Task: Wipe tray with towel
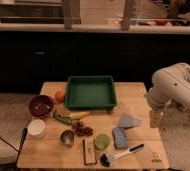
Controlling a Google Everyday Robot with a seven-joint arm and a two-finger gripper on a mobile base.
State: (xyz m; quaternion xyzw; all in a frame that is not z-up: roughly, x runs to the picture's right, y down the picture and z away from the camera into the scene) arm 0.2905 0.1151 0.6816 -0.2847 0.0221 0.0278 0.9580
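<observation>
Wooden tabletop (138,95) is occupied by a rectangular green tray (90,93) and crumpled grey towel (128,121); the gripper (155,119) is held just beside the towel, its grip unreadable.

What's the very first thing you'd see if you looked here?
The big green tray at the back middle of the wooden table grabs you first. Next comes the white robot arm on the right, its gripper hanging over the table's right edge, near the gray towel.
</observation>
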